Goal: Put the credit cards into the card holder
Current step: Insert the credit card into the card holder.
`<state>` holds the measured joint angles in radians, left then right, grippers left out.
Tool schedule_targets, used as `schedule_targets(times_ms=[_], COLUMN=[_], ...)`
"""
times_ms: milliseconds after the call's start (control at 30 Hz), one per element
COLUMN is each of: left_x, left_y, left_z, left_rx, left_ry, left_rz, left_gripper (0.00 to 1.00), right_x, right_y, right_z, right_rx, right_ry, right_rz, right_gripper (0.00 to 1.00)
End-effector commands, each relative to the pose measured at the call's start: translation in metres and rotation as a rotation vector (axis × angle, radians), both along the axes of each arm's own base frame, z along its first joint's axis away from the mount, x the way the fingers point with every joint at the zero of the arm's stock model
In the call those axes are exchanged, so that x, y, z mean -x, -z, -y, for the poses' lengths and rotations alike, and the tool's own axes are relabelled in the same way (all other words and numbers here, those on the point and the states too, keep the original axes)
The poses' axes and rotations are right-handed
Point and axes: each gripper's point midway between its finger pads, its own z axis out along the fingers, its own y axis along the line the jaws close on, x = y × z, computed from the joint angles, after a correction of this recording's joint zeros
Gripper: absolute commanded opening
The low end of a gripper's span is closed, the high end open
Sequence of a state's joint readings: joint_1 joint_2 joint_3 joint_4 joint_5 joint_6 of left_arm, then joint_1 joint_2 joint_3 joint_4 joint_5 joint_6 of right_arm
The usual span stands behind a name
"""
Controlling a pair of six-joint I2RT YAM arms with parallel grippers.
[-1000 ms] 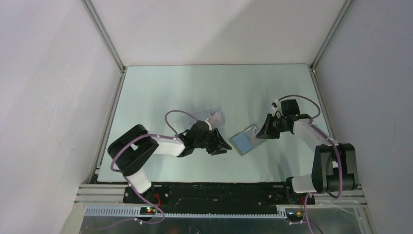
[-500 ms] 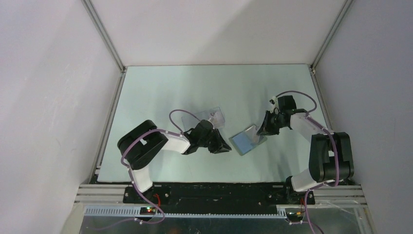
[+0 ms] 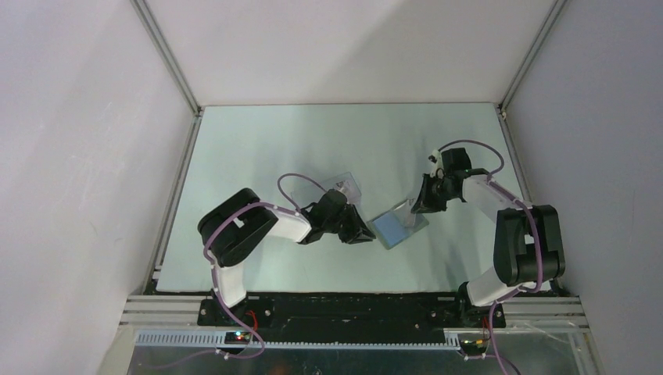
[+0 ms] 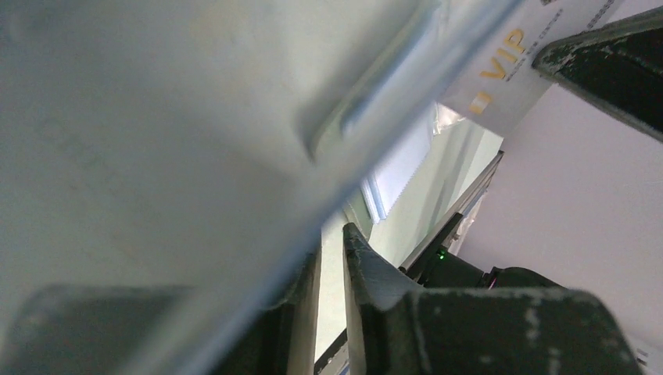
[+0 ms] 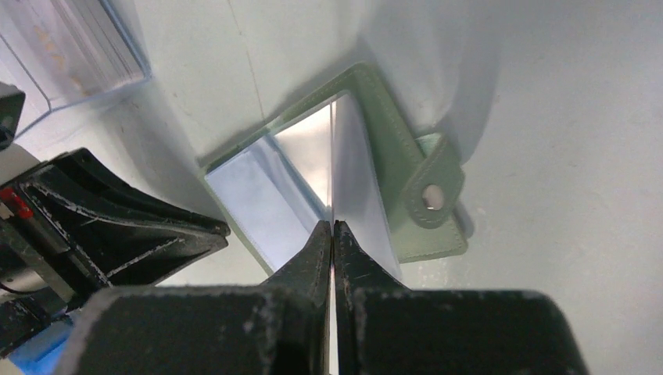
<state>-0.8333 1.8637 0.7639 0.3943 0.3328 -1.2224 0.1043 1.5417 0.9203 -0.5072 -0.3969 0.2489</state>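
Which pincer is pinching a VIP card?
The right pincer: it is shut on a VIP card held over the open wallet. The left pincer is only beside the wallet.

The holder (image 3: pixel 397 228) lies open mid-table (image 3: pixel 313 141), between the 2 grippers: the left gripper (image 3: pixel 363 234) just beside its left edge, the right gripper (image 3: pixel 417 206) at its far right corner. The case (image 3: pixel 348 186), cards (image 5: pixel 55 47) in it, lies behind the left gripper.
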Motion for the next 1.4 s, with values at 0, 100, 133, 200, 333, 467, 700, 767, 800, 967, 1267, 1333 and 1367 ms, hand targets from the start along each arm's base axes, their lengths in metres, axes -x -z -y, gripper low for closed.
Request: schedule_targets(times_ms=[0, 100, 133, 200, 333, 467, 700, 767, 800, 967, 1267, 1333, 1367], left_x=[0.003, 0.0, -0.002, -0.003, -0.007, -0.011, -0.01, -0.006, -0.005, 0.002, 0.002, 0.002, 0.003], left_y=[0.017, 0.018, 0.019, 0.021, 0.024, 0.025, 0.026, 0.027, 0.029, 0.033, 0.033, 0.033, 0.033], left_z=[-0.008, -0.012, -0.015, -0.018, -0.026, -0.034, -0.046, -0.046, -0.047, -0.048, -0.044, -0.042, -0.041], left_rx=[-0.05, -0.071, -0.085, -0.111, -0.172, -0.249, -0.348, -0.346, -0.347, -0.352, -0.343, -0.34, -0.34], left_ry=[0.0, -0.006, -0.007, -0.004, 0.008, 0.036, 0.099, 0.104, 0.104, 0.113, 0.122, 0.124, 0.123], left_rz=[-0.059, -0.053, -0.052, -0.047, -0.031, -0.004, 0.012, -0.004, -0.011, -0.024, -0.032, -0.032, -0.033], left_gripper=[0.2, 0.18, 0.17, 0.17, 0.17, 0.16, 0.11, 0.1, 0.09, 0.09, 0.08, 0.06, 0.05], right_x=[0.012, 0.021, 0.026, 0.035, 0.054, 0.069, 0.066, 0.06, 0.057, 0.046, 0.054, 0.061, 0.062], right_y=[0.001, -0.004, -0.005, -0.007, -0.011, -0.009, 0.0, 0.002, 0.003, 0.008, 0.021, 0.023, 0.023], right_z=[-0.011, -0.018, -0.02, -0.025, -0.036, -0.042, -0.042, -0.039, -0.036, -0.033, -0.037, -0.038, -0.037], right_rx=[-0.006, -0.04, -0.042, -0.051, -0.083, -0.094, -0.101, -0.106, -0.113, -0.177, -0.209, -0.214, -0.213], right_ry=[-0.047, -0.057, -0.065, -0.084, -0.118, -0.142, -0.113, -0.088, -0.062, -0.006, -0.007, -0.008, -0.006], right_rz=[-0.027, -0.049, -0.061, -0.076, -0.107, -0.125, -0.105, -0.094, -0.092, -0.082, -0.129, -0.145, -0.149], right_gripper=[0.0, 0.0, 0.0, 0.0, 0.0, 0.0, 0.0, 0.0, 0.0, 0.0, 0.0, 0.0, 0.0])
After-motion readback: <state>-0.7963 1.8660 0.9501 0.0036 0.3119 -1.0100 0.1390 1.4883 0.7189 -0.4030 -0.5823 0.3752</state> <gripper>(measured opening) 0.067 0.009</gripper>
